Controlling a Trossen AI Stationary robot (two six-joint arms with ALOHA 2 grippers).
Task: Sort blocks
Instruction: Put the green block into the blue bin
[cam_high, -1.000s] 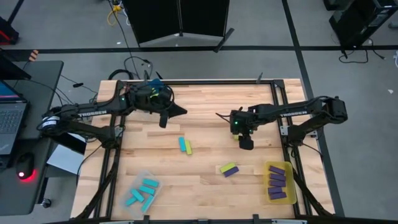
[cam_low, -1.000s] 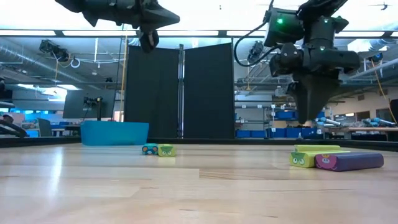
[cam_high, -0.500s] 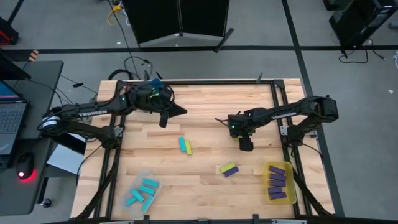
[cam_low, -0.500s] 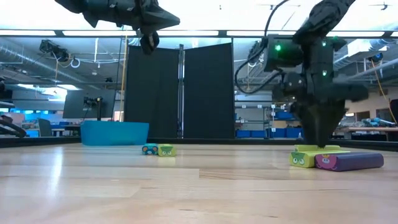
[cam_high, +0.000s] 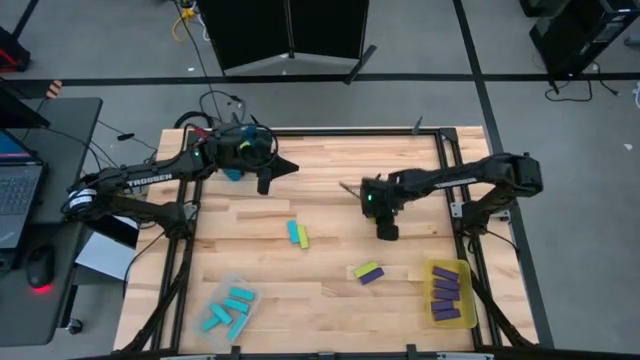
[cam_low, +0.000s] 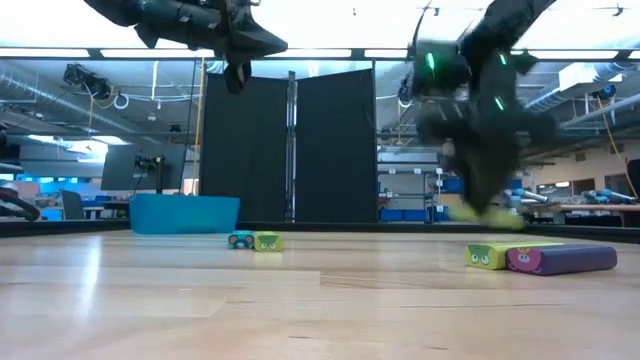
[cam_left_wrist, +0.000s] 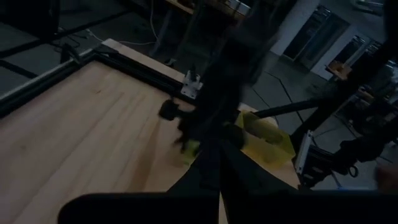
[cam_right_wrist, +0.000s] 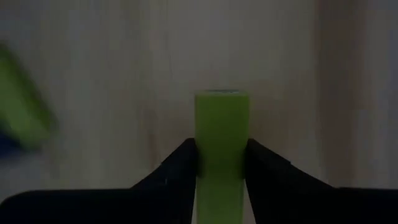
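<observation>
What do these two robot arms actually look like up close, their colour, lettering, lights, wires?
Both arms are dark, nearly black, built of slim jointed segments. The left arm carries white lettering along its forearm, and black cables loop behind it. The right arm bears similar white lettering, and a small green light glows near its wrist. The right gripper has two dark fingers.

On the table (cam_high: 330, 160), a pair of blocks (cam_high: 298, 234) lies side by side near the middle. A second pair of blocks (cam_high: 368, 271) lies nearer the front and to the right. The bin of blocks (cam_high: 451, 292) sits at the front right corner, the tray of blocks (cam_high: 229, 306) at the front left. The right gripper (cam_high: 386, 232) hangs behind the second pair, right of centre, clamping a block (cam_right_wrist: 220, 149), apparently above the tabletop. The left gripper (cam_high: 264, 185) hovers over the back left part.
</observation>
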